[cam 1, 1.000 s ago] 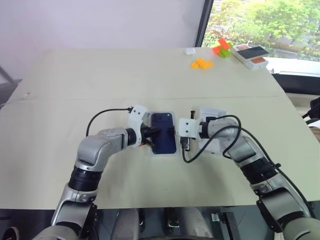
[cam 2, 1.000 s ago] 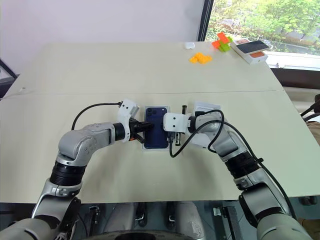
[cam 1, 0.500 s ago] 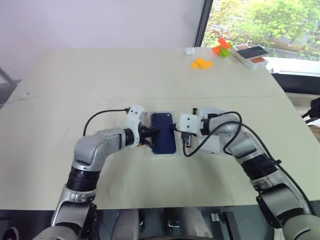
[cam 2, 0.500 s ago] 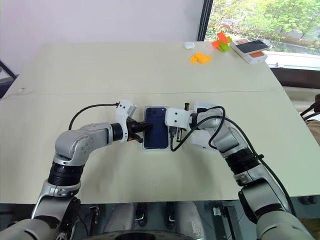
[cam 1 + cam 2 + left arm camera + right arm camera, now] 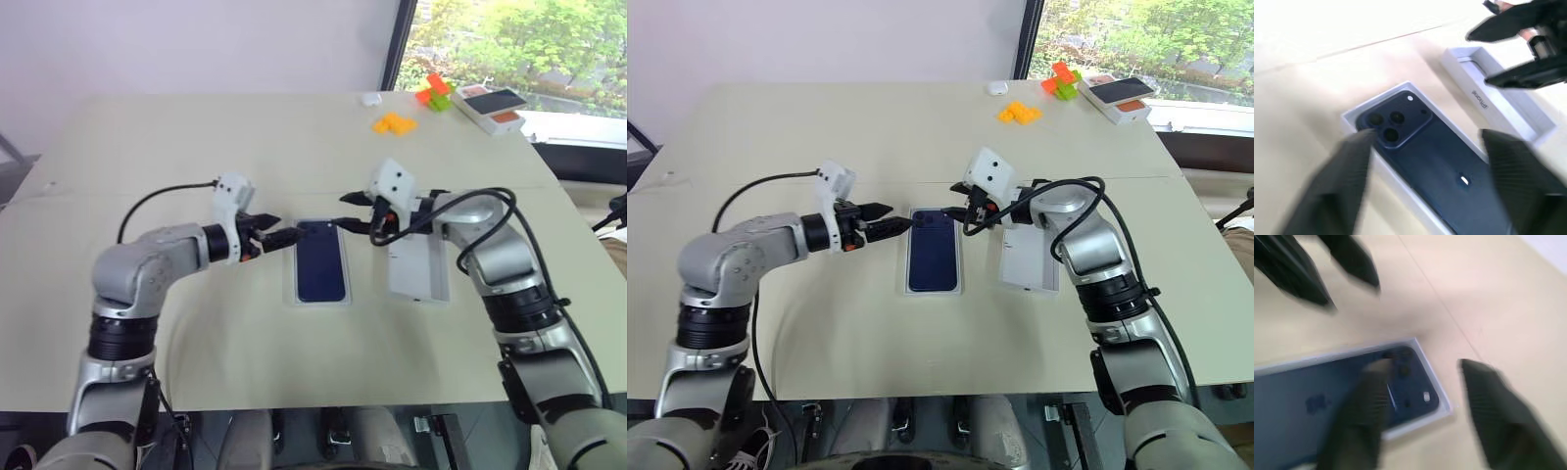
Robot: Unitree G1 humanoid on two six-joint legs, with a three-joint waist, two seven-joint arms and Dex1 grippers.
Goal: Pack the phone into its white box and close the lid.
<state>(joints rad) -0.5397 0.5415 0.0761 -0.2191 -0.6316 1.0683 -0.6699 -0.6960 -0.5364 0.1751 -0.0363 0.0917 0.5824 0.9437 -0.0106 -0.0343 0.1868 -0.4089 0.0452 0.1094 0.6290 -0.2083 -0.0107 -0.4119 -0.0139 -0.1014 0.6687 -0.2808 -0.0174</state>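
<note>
The wide table spreads beneath my two arms, pale beige with a seam running across it beyond my pincers. My lid lies open side up just below my right pincer, on the side away from my left one, close beside the white box but not touching it. That white box sits between and slightly below my two pincers, its thin rim framing the phone, which lies flat inside it, back up, the camera bump at the end nearest my fingertips. My left pincer hangs above the box's far corner with its fingers spread apart, clamped on nothing. My right pincer faces it across the phone's top end, its fingers also apart and empty. Far beyond my right pincer, near the table's far corner, lie orange blocks and another box.
</note>
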